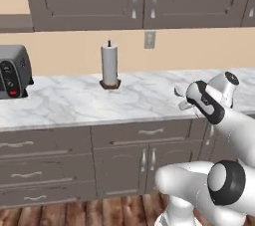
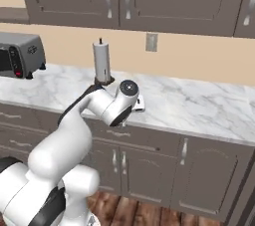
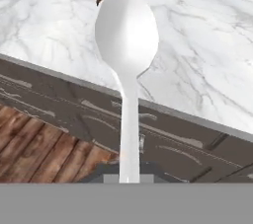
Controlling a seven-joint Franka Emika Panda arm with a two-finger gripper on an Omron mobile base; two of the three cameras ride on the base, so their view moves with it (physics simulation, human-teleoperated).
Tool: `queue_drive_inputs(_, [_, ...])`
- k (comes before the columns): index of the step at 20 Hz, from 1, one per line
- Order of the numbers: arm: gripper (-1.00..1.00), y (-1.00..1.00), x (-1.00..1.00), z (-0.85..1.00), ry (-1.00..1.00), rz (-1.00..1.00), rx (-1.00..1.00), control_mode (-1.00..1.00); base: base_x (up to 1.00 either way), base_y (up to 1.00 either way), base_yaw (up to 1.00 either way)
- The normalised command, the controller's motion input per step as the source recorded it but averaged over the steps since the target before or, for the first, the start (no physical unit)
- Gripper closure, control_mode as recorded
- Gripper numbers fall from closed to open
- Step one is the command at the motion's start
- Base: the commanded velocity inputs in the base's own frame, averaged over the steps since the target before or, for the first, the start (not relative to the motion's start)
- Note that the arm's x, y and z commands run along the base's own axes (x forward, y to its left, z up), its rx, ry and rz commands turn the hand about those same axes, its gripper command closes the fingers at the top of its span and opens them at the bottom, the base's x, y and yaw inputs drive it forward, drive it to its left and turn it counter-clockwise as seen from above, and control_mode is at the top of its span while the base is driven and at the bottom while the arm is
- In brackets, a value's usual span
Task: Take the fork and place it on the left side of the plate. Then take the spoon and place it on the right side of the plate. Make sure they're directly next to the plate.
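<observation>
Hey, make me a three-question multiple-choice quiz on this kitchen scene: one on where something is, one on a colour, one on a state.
1. The white paper towel roll stands:
A on the marble counter
B on the floor
C in a cabinet

2. The toaster is:
A red
B silver-grey
C green

3. The white round-bowled spoon is:
A on the counter
B held in the jaws
C on the floor

Answers: A, its base rests on the marble; B, metal-grey body; B, its handle runs down to the shut gripper.
</observation>
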Motion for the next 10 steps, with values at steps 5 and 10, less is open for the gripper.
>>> queue_drive_inputs(5, [1.00, 0.00, 0.00, 0.00, 0.00, 0.00, 0.00, 1.00, -0.98, 0.61, 0.17])
queue_drive_inputs(10, [1.00, 0.00, 0.00, 0.00, 0.00, 0.00, 0.00, 1.00, -1.00, 0.59, 0.17])
